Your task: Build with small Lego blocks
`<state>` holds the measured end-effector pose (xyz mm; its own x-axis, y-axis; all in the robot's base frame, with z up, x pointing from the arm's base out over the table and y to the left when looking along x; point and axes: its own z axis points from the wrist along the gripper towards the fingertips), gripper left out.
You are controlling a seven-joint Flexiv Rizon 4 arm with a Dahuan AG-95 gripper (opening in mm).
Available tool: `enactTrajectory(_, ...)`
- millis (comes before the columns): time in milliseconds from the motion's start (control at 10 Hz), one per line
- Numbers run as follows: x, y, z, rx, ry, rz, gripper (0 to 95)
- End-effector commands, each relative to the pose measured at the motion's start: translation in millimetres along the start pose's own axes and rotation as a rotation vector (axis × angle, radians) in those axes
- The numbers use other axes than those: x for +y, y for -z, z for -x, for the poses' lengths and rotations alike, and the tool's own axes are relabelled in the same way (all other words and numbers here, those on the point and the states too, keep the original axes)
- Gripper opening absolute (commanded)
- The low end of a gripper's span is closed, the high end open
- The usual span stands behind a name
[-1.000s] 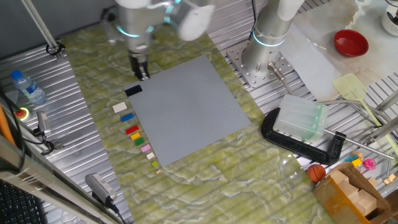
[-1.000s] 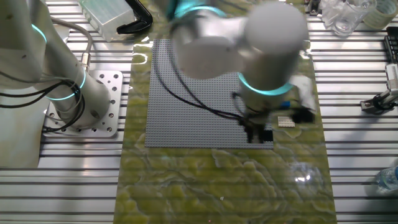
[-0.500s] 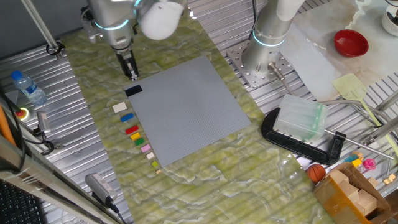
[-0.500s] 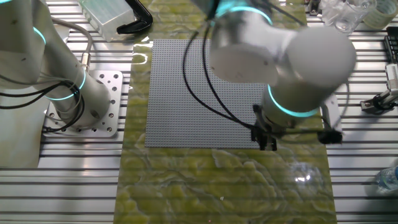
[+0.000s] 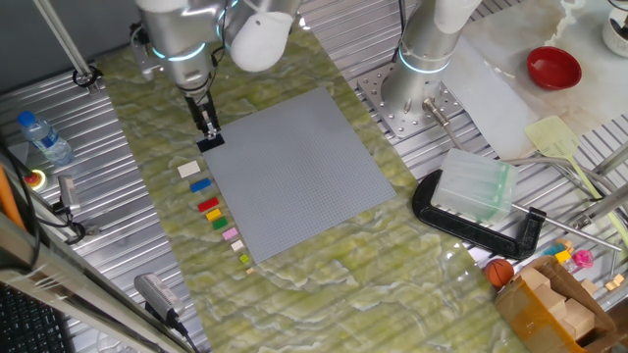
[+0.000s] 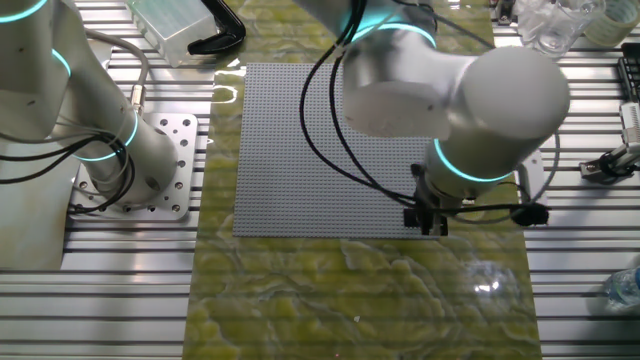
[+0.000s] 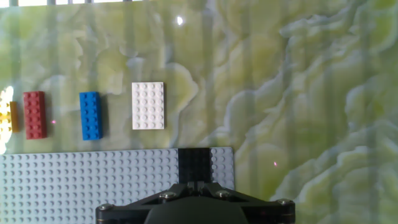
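The gripper (image 5: pixel 208 132) hangs right over the small black plastic Lego brick (image 7: pixel 194 164), at the corner of the big grey studded baseplate (image 5: pixel 294 172). The brick's long side points toward the gripper. Whether the gripper is gripping it, I cannot tell.

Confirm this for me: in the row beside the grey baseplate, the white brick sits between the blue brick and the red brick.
Not quite. In the hand view the blue brick is the middle one, with the red brick on one side and the white brick on the other. All three do lie beside the grey baseplate.
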<state>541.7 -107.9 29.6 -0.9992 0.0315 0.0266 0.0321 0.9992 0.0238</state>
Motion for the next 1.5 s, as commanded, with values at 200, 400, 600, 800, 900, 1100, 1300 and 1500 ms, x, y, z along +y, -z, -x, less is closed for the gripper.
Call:
enactTrajectory(200,-0.6,-1.0,0.1,0.026,0.015,-0.004,0.0)
enactTrajectory(400,-1.3,-3.9,0.1,0.043,0.024,0.0,0.0)
enactTrajectory(600,-1.7,-5.9,0.5,0.067,0.034,0.001,0.0)
enactTrajectory(800,-2.3,-11.0,-0.1,0.078,0.042,0.003,0.0)
enactTrajectory(900,-2.4,-12.0,-1.3,0.082,0.043,0.003,0.0)
enactTrajectory(1100,-2.1,-10.9,-5.8,0.084,0.044,0.003,0.0)
enactTrajectory(1300,-1.9,-10.1,-8.4,0.09,0.048,0.003,0.0)
enactTrajectory(1500,-2.3,-12.3,-8.2,0.095,0.048,0.002,0.0)
